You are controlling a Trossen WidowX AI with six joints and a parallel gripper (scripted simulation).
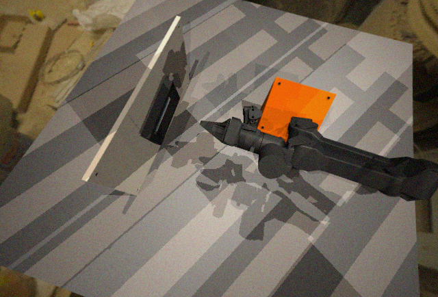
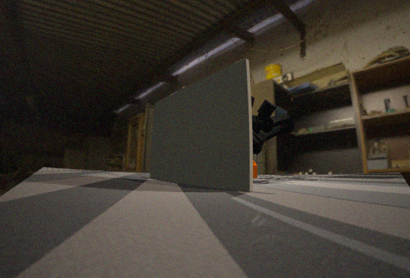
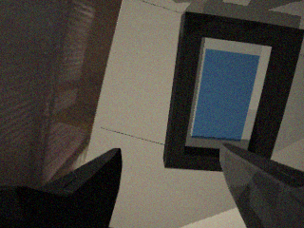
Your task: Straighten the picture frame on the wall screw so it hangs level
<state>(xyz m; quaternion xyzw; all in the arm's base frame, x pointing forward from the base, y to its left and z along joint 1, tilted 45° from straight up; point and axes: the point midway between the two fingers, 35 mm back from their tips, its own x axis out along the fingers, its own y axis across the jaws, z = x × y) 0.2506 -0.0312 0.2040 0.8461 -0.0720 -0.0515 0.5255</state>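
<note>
The black picture frame with a pale mount and blue picture hangs on the upright pale panel. In the wrist view its upper and lower edges slope down to the right less steeply than a thin dark line on the panel, so it looks slightly crooked. The screw and notched strip are hidden. My gripper is open and empty, backed off in front of the panel. The frame's lower left corner shows between the fingertips in the wrist view, behind them, untouched.
An orange plate with dark holes lies under the arm. The patterned table top carries the panel. The panel hides most of the arm in the exterior view. Shadows fall across the table below the arm.
</note>
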